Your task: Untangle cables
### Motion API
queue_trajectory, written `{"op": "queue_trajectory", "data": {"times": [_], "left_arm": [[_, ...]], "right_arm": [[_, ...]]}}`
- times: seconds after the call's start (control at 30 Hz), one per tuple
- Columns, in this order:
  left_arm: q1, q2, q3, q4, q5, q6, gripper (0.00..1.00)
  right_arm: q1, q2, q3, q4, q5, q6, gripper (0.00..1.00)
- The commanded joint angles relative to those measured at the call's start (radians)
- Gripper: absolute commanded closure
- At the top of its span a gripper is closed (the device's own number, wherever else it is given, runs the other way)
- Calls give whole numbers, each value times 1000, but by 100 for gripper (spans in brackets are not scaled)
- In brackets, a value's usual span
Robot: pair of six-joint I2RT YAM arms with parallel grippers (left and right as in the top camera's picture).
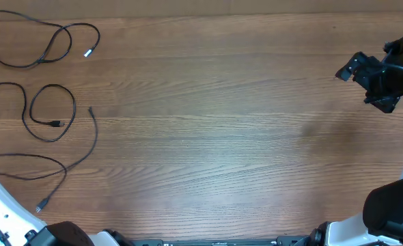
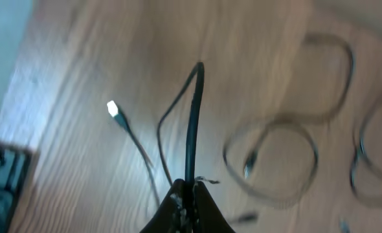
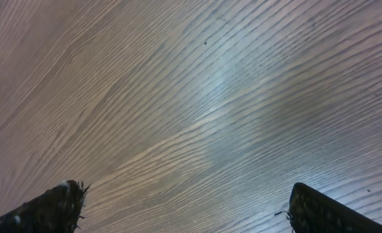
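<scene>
So, our cables (image 1: 54, 124) lie in loose loops at the left edge of the tabletop (image 1: 222, 137). They look light and floppy, so we'd grab near a plug. Left tool (image 2: 190, 191) is pinching one strand; right tool (image 3: 184, 194) hangs spread wide, well apart.

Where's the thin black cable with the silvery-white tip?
Overhead view, top-left corner, on the robot's left: the thin black cable with the silvery-white tip lies looped, apart from the other black cables below it.
</scene>
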Motion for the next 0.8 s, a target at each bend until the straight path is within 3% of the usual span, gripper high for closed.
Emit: {"op": "queue_trajectory", "data": {"times": [0.0, 0.3, 0.53, 0.57, 0.63, 0.67, 0.77], "left_arm": [[48, -4, -64, 58, -143, -21, 96], [121, 13, -199, 306, -220, 39, 96], [122, 119, -201, 482, -268, 258, 96], [122, 141, -201, 497, -268, 274, 93], [122, 204, -201, 528, -265, 301, 49], [122, 224, -201, 536, -261, 314, 39], [119, 272, -201, 557, -243, 388, 38]], "right_arm": [[1, 2, 2, 3, 0, -4, 0], [1, 2, 2, 3, 0, -4, 0], [1, 2, 2, 3, 0, -4, 0], [1, 2, 2, 3, 0, -4, 0], [1, 2, 2, 2, 0, -4, 0], [1, 2, 2, 3, 0, -4, 0], [1, 2, 2, 3, 0, -4, 0]]}}
